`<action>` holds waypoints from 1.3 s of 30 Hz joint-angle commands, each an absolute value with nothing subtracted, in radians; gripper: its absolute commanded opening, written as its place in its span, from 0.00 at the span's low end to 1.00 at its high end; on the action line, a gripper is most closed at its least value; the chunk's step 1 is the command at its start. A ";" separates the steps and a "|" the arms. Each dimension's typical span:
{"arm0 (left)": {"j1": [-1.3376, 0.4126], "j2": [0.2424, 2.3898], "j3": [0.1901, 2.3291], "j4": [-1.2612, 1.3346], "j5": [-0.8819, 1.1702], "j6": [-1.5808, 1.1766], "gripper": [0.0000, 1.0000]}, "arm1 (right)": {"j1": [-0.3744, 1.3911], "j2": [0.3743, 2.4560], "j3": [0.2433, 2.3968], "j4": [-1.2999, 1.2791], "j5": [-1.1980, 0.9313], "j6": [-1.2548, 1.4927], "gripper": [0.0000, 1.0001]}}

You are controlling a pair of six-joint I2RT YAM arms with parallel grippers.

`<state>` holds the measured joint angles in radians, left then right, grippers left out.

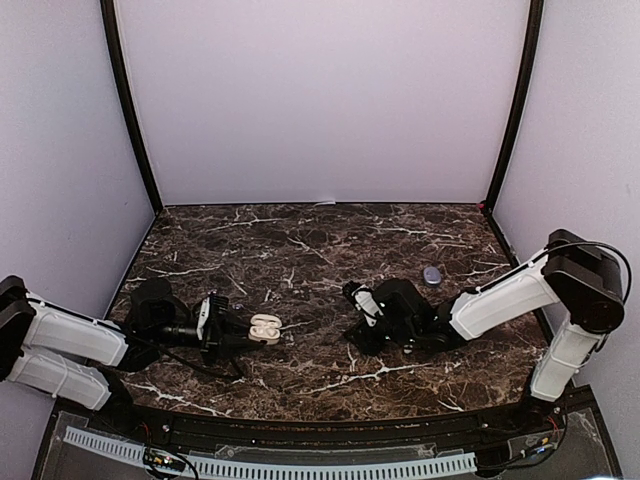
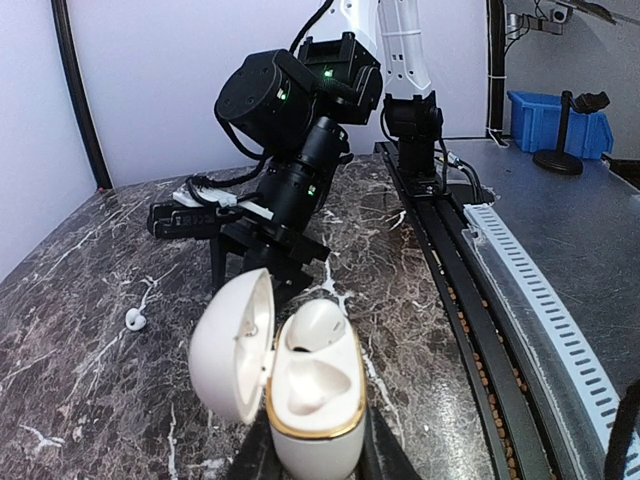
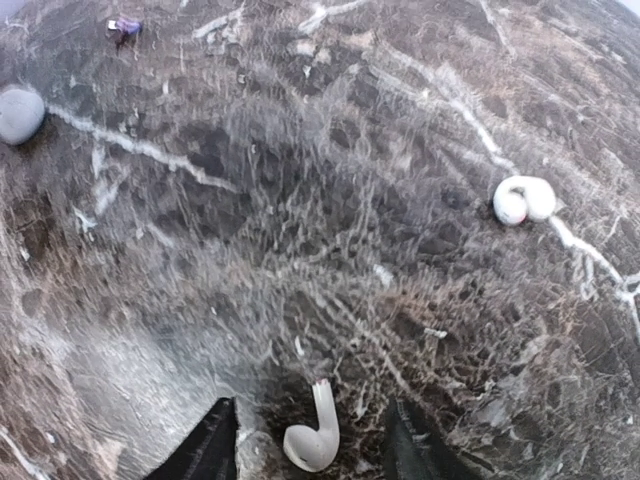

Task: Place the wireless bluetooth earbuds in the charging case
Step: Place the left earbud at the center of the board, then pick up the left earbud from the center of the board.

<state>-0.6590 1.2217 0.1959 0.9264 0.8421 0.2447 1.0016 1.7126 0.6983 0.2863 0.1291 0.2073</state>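
Observation:
The white charging case [image 2: 310, 400] with a gold rim stands open, its lid [image 2: 230, 345] swung to the left. My left gripper [image 2: 312, 458] is shut on the case's lower body. Both of the case's slots are empty. One earbud [image 3: 312, 445] lies on the marble between the fingers of my open right gripper [image 3: 310, 415], touching neither finger. From above, the case [image 1: 265, 327] is left of centre and the right gripper [image 1: 358, 310] is about a hand's width to its right.
A small pale blue-grey round object [image 1: 432, 275] lies on the marble behind the right arm. A white earbud [image 2: 133, 319] shows on the marble in the left wrist view, near the right gripper's tip. The black rail [image 1: 320, 440] runs along the table's near edge.

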 commanded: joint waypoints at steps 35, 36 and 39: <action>-0.654 1.251 0.218 0.957 0.856 0.230 0.11 | 1.033 1.799 0.378 0.952 0.189 0.198 0.59; -0.654 1.253 0.218 0.960 0.856 0.231 0.11 | 1.035 1.807 0.369 0.976 0.186 0.187 0.59; -0.654 1.264 0.219 0.976 0.858 0.232 0.11 | 1.037 1.824 0.359 1.007 0.185 0.177 0.59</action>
